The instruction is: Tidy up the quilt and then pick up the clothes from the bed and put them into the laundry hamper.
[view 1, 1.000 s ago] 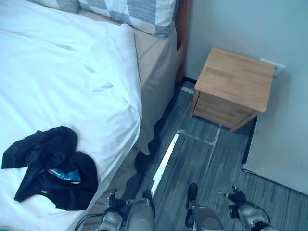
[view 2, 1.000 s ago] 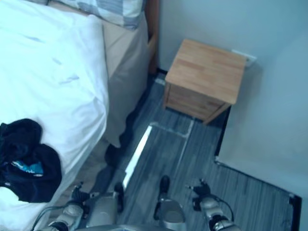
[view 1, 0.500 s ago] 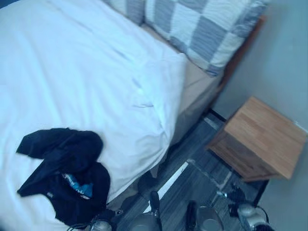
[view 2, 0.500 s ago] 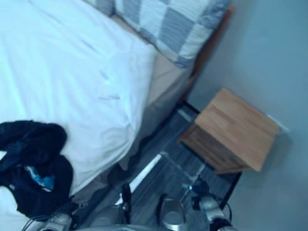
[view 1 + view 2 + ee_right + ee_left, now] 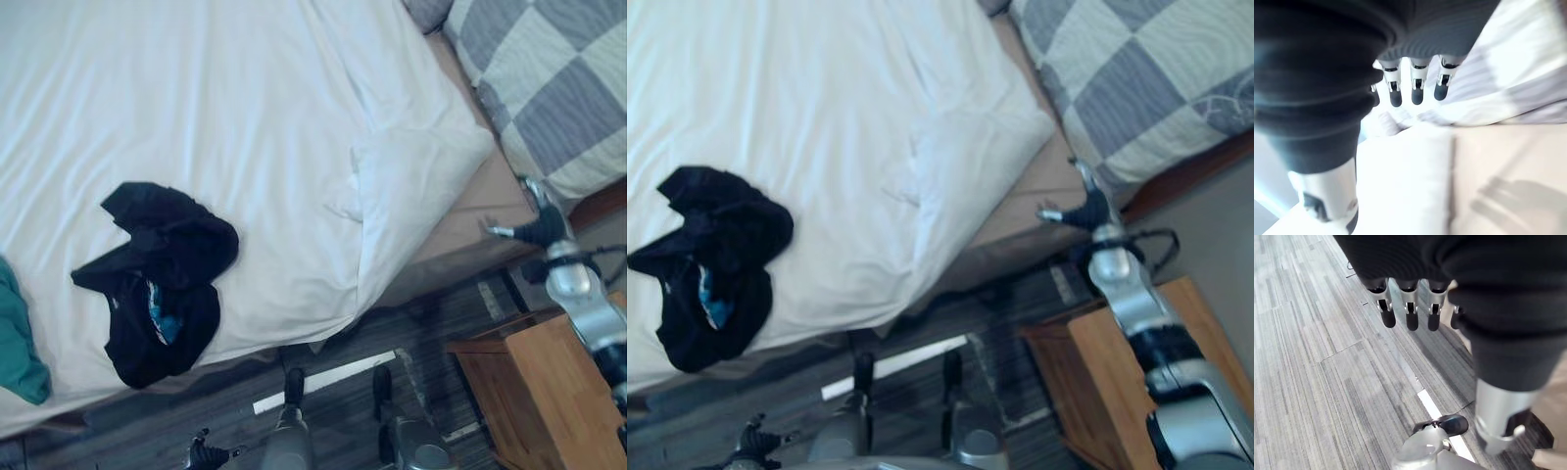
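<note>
A white quilt [image 5: 245, 108] covers the bed, its near corner [image 5: 416, 171] folded back and bunched over a tan sheet [image 5: 468, 223]. On the quilt lies a crumpled black garment [image 5: 157, 279] with a blue patch. A teal garment [image 5: 15, 343] pokes in at the bed's left edge. My right hand [image 5: 537, 231] is raised beside the bed's edge below the pillow, open, fingers [image 5: 1415, 90] straight above the quilt and sheet, holding nothing. My left hand [image 5: 754, 452] hangs low over the floor, open, its fingers [image 5: 1408, 308] straight and empty.
A grey-and-white checked pillow [image 5: 549, 88] lies at the head of the bed. A wooden nightstand [image 5: 549, 392] stands below my right arm, close to the bed. Grey plank floor [image 5: 1312, 382] with a white tape strip [image 5: 328, 377] runs along the bed's side.
The camera has swung left toward the bed, bringing the teal garment into view. My right arm has risen from low by the floor to the bed's edge near the pillow.
</note>
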{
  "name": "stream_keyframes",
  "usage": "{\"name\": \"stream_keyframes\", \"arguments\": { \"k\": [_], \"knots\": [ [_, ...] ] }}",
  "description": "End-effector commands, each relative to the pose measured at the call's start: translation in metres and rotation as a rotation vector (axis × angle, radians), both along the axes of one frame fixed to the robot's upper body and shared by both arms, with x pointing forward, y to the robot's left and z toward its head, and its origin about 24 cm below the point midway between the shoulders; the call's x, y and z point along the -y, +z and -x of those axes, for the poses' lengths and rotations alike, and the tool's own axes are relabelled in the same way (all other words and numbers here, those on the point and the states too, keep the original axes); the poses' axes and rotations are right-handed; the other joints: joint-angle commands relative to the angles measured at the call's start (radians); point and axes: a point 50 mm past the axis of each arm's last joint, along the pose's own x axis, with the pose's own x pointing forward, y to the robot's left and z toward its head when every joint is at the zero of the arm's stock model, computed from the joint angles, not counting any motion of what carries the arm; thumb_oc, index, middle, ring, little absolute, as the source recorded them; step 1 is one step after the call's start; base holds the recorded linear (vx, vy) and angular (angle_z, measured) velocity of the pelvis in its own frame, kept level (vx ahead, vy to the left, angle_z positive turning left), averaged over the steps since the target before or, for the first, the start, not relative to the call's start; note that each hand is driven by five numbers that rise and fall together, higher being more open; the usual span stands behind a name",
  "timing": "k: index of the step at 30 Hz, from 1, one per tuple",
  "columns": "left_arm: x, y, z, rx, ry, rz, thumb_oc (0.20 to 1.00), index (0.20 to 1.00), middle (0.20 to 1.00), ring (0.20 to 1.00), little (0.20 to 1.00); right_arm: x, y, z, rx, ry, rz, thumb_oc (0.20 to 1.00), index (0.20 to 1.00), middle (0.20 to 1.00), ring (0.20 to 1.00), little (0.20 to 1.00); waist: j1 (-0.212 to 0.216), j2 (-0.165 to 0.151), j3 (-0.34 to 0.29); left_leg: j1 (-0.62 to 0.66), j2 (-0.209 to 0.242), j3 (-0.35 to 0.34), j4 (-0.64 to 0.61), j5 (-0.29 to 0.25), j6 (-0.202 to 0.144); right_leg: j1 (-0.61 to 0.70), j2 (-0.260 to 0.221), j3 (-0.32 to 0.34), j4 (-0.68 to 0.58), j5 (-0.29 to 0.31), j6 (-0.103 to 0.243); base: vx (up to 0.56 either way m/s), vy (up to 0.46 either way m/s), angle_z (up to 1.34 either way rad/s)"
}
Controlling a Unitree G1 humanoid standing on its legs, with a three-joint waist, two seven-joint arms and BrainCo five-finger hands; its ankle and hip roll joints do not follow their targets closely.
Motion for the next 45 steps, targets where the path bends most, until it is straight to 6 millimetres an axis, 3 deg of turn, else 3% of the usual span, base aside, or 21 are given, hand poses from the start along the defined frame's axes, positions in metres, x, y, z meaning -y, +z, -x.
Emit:
{"name": "stream_keyframes", "arguments": {
  "k": [1,4,7,11,14,16,22,26,27,28,30,31,32,33,35,37,41,42,43,44,45],
  "knots": [
    [-0.029,0.015,-0.021,0.058,0.034,-0.068,1.000,1.000,1.000,1.000,1.000,-0.001,0.060,-0.005,0.203,-0.005,0.077,1.000,1.000,1.000,1.000,1.000,0.039,-0.041,0.064,-0.025,0.043,0.147,0.158,-0.053,-0.004,0.023,-0.134,-0.003,0.032,-0.175,0.119,-0.30,-0.228,0.37],
    [-0.038,0.018,-0.018,0.039,0.011,-0.097,1.000,1.000,1.000,1.000,1.000,0.000,0.095,-0.005,0.286,-0.035,0.132,1.000,1.000,1.000,1.000,1.000,0.026,-0.024,0.081,-0.053,-0.001,0.280,0.248,-0.108,0.035,-0.025,-0.117,-0.056,0.065,-0.185,0.088,-0.17,-0.145,1.01],
    [-0.048,0.023,-0.018,0.019,-0.016,-0.125,1.000,1.000,1.000,1.000,1.000,0.004,0.123,-0.007,0.341,-0.073,0.161,1.000,1.000,1.000,1.000,1.000,0.037,-0.009,0.105,-0.079,-0.023,0.283,0.221,-0.084,0.039,-0.037,-0.106,-0.094,0.062,-0.174,0.084,-0.04,-0.065,0.45],
    [-0.051,0.026,-0.023,0.029,-0.043,-0.135,1.000,1.000,1.000,1.000,1.000,0.015,0.133,-0.014,0.310,-0.144,0.205,1.000,1.000,1.000,1.000,1.000,0.044,0.002,0.118,-0.087,-0.028,0.282,0.153,-0.027,0.028,-0.069,-0.115,-0.113,0.055,-0.152,0.087,0.00,0.002,0.13],
    [-0.048,0.025,-0.024,0.037,-0.044,-0.126,1.000,1.000,1.000,1.000,1.000,0.027,0.121,-0.022,0.221,-0.207,0.230,0.953,0.953,0.953,0.953,0.953,0.043,0.018,0.128,-0.079,-0.018,0.291,0.081,0.004,0.027,-0.105,-0.108,-0.104,0.058,-0.137,0.095,0.01,0.005,0.04],
    [-0.047,0.024,-0.024,0.037,-0.046,-0.124,1.000,1.000,1.000,1.000,1.000,0.030,0.117,-0.023,0.198,-0.212,0.231,0.200,0.200,0.200,0.200,0.200,0.043,0.022,0.128,-0.081,-0.017,0.294,0.073,0.008,0.026,-0.116,-0.108,-0.099,0.062,-0.138,0.096,0.00,0.002,-0.02],
    [-0.039,0.021,-0.026,0.024,-0.071,-0.108,1.000,1.000,1.000,1.000,1.000,0.044,0.089,-0.022,0.111,-0.237,0.197,0.200,0.200,0.200,0.200,0.200,0.032,0.026,0.130,-0.082,-0.016,0.289,0.081,-0.001,0.026,-0.132,-0.108,-0.079,0.088,-0.153,0.093,0.00,0.000,-0.01],
    [-0.024,0.017,-0.033,0.046,-0.069,-0.082,1.000,1.000,1.000,1.000,1.000,0.069,0.036,0.006,0.107,-0.283,0.030,0.200,0.200,0.200,0.200,0.200,-0.007,0.016,0.097,-0.031,-0.014,0.288,0.104,-0.049,0.036,-0.088,-0.109,-0.080,0.116,-0.192,0.090,0.06,0.005,0.07],
    [-0.025,0.017,-0.033,0.045,-0.072,-0.085,1.000,1.000,1.000,1.000,1.000,0.070,0.035,0.007,0.105,-0.287,0.028,0.476,0.476,0.476,0.476,0.476,-0.003,0.014,0.094,-0.035,-0.015,0.288,0.103,-0.045,0.037,-0.092,-0.109,-0.080,0.114,-0.187,0.090,0.11,0.007,0.17],
    [-0.018,0.014,-0.032,0.044,-0.063,-0.066,1.000,1.000,1.000,1.000,1.000,0.089,-0.002,0.029,0.072,-0.355,-0.094,1.000,1.000,1.000,1.000,1.000,-0.026,0.008,0.071,0.005,-0.013,0.285,0.099,-0.063,0.040,-0.054,-0.106,-0.086,0.115,-0.202,0.090,0.11,-0.003,0.07],
    [-0.015,0.011,-0.028,0.026,-0.064,-0.050,1.000,1.000,1.000,1.000,1.000,0.106,-0.034,0.050,0.026,-0.434,-0.210,1.000,1.000,1.000,1.000,1.000,-0.036,-0.001,0.050,0.033,-0.014,0.281,0.091,-0.072,0.043,-0.023,-0.104,-0.091,0.108,-0.206,0.091,0.11,-0.011,0.02],
    [-0.015,0.012,-0.029,0.026,-0.066,-0.051,1.000,1.000,1.000,1.000,1.000,0.106,-0.035,0.051,0.026,-0.435,-0.211,1.000,1.000,1.000,1.000,1.000,-0.034,-0.002,0.049,0.030,-0.015,0.281,0.090,-0.068,0.043,-0.025,-0.104,-0.091,0.106,-0.201,0.091,0.08,-0.006,0.11],
    [-0.013,0.010,-0.026,0.014,-0.056,-0.041,1.000,1.000,1.000,1.000,1.000,0.123,-0.067,0.073,0.002,-0.529,-0.402,1.000,1.000,1.000,1.000,1.000,-0.052,-0.013,0.030,0.051,-0.015,0.280,0.085,-0.075,0.046,-0.002,-0.100,-0.096,0.098,-0.202,0.092,0.04,0.002,0.06],
    [-0.013,0.010,-0.026,0.013,-0.059,-0.043,1.000,1.000,1.000,1.000,1.000,0.123,-0.068,0.075,0.001,-0.531,-0.405,1.000,1.000,1.000,1.000,1.000,-0.050,-0.015,0.029,0.052,-0.016,0.280,0.084,-0.075,0.046,-0.001,-0.100,-0.096,0.097,-0.202,0.092,0.07,0.014,-0.05],
    [-0.014,0.008,-0.021,-0.011,-0.053,-0.037,1.000,1.000,1.000,1.000,1.000,0.148,-0.111,0.111,-0.007,-0.695,-0.697,1.000,1.000,1.000,1.000,1.000,-0.067,-0.030,0.004,0.081,-0.012,0.278,0.072,-0.081,0.046,0.026,-0.096,-0.097,0.084,-0.204,0.095,0.06,0.019,-0.08],
    [-0.013,0.006,-0.017,-0.031,-0.043,-0.029,1.000,1.000,1.000,1.000,1.000,0.159,-0.128,0.133,0.043,-0.809,-0.837,1.000,1.000,1.000,1.000,1.000,-0.078,-0.039,-0.009,0.091,-0.010,0.281,0.065,-0.084,0.046,0.035,-0.094,-0.095,0.078,-0.204,0.097,0.05,0.010,-0.04],
    [-0.013,0.004,-0.011,-0.057,-0.029,-0.034,1.000,1.000,1.000,1.000,1.000,0.175,-0.130,0.159,0.170,-0.967,-0.905,1.000,1.000,1.000,1.000,1.000,-0.078,-0.049,-0.027,0.102,-0.008,0.279,0.054,-0.087,0.047,0.041,-0.090,-0.099,0.077,-0.206,0.101,0.03,-0.001,-0.12],
    [-0.011,0.003,-0.009,-0.063,-0.018,-0.039,1.000,1.000,1.000,1.000,1.000,0.180,-0.115,0.161,0.260,-0.995,-0.874,1.000,1.000,1.000,1.000,1.000,-0.077,-0.052,-0.030,0.105,-0.009,0.275,0.051,-0.089,0.049,0.039,-0.091,-0.099,0.080,-0.208,0.103,0.01,0.027,-0.22],
    [-0.008,0.004,-0.018,-0.052,-0.022,-0.041,1.000,1.000,1.000,1.000,1.000,0.175,-0.103,0.152,0.287,-0.948,-0.840,0.774,0.774,0.774,0.774,0.774,-0.081,-0.049,-0.031,0.108,-0.011,0.276,0.050,-0.090,0.049,0.037,-0.091,-0.094,0.083,-0.208,0.105,0.01,0.042,-0.23],
    [-0.007,0.005,-0.022,-0.030,-0.030,-0.043,1.000,1.000,1.000,1.000,1.000,0.174,-0.093,0.146,0.327,-0.932,-0.831,0.200,0.200,0.200,0.200,0.200,-0.079,-0.046,-0.028,0.107,-0.012,0.276,0.051,-0.090,0.051,0.035,-0.092,-0.092,0.086,-0.209,0.104,0.00,0.044,-0.25],
    [-0.004,0.005,-0.023,-0.022,-0.044,-0.034,1.000,1.000,1.000,1.000,1.000,0.171,-0.075,0.136,0.371,-0.881,-0.788,0.200,0.200,0.200,0.200,0.200,-0.072,-0.043,-0.023,0.106,-0.013,0.275,0.053,-0.089,0.051,0.033,-0.094,-0.090,0.090,-0.210,0.103,0.00,0.022,-0.22]
  ]
}}
